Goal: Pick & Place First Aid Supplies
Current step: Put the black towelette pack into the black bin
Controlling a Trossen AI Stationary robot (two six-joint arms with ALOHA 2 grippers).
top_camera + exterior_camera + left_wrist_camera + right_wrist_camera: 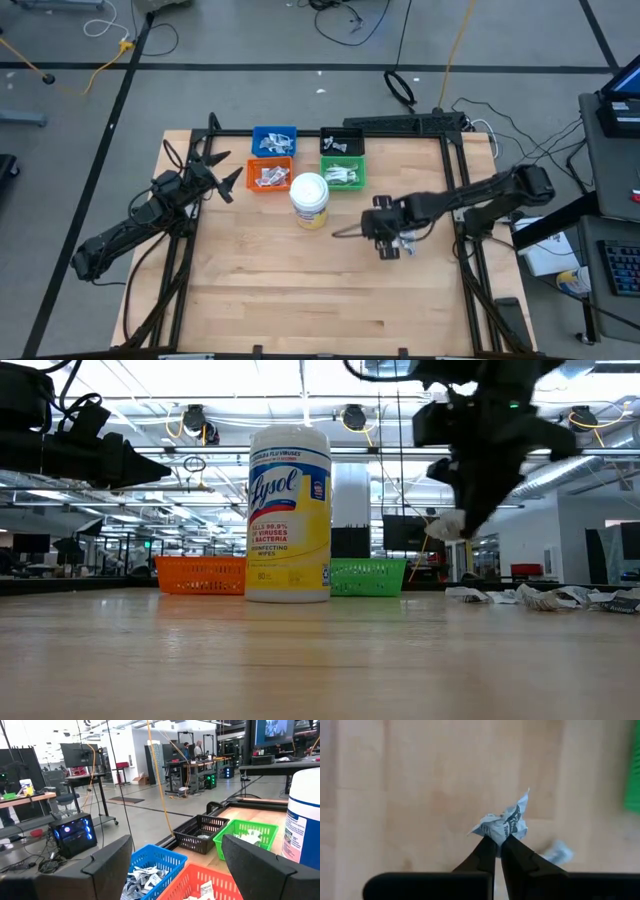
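Observation:
My right gripper (498,840) is shut on a crumpled white packet (504,824) with dark print. It hangs above the table to the right of the white-lidded jar (310,198), and it also shows in the low view (452,528). More packets (540,597) lie on the table below and beside it. My left gripper (182,870) is open and empty, in the air at the left of the orange bin (270,176). The blue bin (274,140), the orange bin and the green bin (343,175) hold packets. My right gripper pinches the crumpled packet by its lower bunched edge (496,834) between its two fingertips. The fingers come from above, pointing down. The packet is lifted clear of the table (447,526) and sticks out past the fingertips.
A black bin (342,143) stands behind the green one. The jar stands just in front of the bins, between my two arms. Several loose packets lie on the wood under my right gripper. The near half of the table (320,300) is bare wood.

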